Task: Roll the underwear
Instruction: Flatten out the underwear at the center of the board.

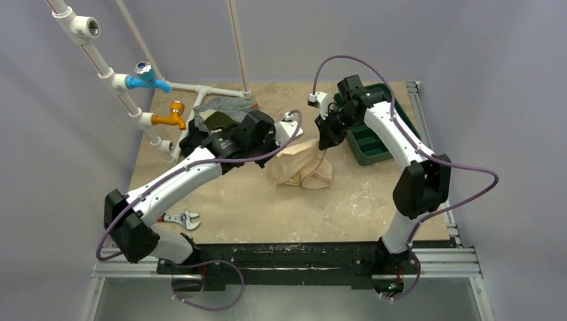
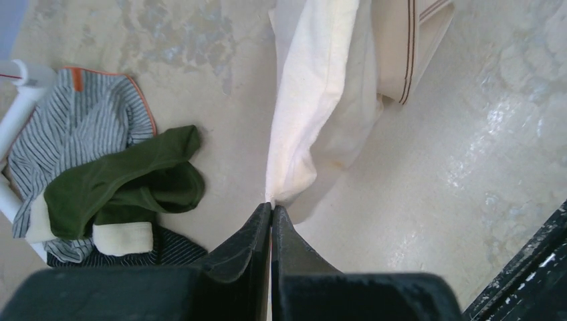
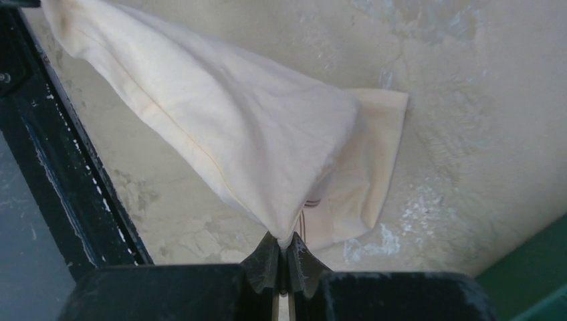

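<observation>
Clothing comes to four pieces by our count. One is the pale beige underwear (image 1: 301, 167), bunched near the middle of the desk (image 1: 254, 200). The other three are an olive-green garment (image 2: 127, 177), a grey striped garment (image 2: 87, 120) and a black finely striped one, heaped together at about 11 o'clock, the green one lying on the grey one.

We see two claws, both pinched onto the underwear. The left claw (image 2: 271, 207) has its jaws pressed together on a low corner of the cloth, which rises from the tips in a loose fold. The right claw (image 3: 284, 244) is clamped on another gathered point, and the fabric spreads away from it towards 11 o'clock in its own view. A striped band edge shows on the part resting on the desk.

One green tray (image 1: 371, 144) sits at 2 o'clock, close to the right arm. One adjustable wrench (image 1: 182, 218) lies at 8 o'clock. On the white pipe frame at 10 o'clock we count two taps, one blue tap (image 1: 148, 79) and one orange tap (image 1: 170, 117).
</observation>
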Tool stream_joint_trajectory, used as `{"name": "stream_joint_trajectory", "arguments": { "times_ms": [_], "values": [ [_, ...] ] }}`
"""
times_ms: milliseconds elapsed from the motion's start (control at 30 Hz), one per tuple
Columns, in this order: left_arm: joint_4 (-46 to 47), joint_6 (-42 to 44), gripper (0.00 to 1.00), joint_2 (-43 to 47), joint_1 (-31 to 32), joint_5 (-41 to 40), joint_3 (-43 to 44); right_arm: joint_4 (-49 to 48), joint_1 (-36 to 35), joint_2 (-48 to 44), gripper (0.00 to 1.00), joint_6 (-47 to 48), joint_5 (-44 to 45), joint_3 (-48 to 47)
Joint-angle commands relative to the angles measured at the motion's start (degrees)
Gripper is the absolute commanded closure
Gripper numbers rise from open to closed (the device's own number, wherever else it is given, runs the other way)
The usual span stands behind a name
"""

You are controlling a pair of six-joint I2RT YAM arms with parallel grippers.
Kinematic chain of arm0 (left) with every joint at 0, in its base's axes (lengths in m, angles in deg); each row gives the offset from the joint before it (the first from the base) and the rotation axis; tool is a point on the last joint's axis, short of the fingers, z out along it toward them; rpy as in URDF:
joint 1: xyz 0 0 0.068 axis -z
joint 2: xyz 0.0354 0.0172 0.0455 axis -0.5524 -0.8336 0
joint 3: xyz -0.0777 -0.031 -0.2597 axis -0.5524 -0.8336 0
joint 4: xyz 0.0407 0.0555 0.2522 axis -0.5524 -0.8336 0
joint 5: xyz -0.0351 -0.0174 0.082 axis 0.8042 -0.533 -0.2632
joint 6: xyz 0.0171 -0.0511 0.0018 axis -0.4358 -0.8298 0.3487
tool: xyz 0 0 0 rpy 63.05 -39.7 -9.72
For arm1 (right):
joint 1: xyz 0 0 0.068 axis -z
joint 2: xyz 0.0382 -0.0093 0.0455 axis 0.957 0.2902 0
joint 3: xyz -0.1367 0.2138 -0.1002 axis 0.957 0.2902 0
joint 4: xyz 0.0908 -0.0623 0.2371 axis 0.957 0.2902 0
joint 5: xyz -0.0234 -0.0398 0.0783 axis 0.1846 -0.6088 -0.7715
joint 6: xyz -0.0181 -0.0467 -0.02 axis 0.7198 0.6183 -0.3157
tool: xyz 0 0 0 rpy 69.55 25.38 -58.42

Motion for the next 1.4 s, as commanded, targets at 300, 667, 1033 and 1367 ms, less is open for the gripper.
{"name": "stream_joint_trajectory", "arguments": {
  "times_ms": [300, 667, 1033, 1367],
  "values": [
    [-4.5, -3.1, 1.0, 7.8, -8.0, 16.6, 10.1, 10.4, -0.1, -7.6, 0.99, 6.3, 2.4, -13.5],
    [-2.7, -7.3, 1.0, 10.3, -8.7, 12.7, 12.2, 14.6, -1.5, -11.3, 0.8, 9.8, 0.3, -15.4],
    [-2.0, -8.2, 1.0, 10.6, -9.0, 11.8, 11.5, 11.6, -1.6, -11.9, 0.89, 11.0, -2.6, -7.1],
    [1.0, -7.4, 1.0, 13.4, -9.0, 9.4, 0.1, -11.9, -3.4, -16.3, 0.48, 5.8, -23.3, 17.8]
  ]
}}
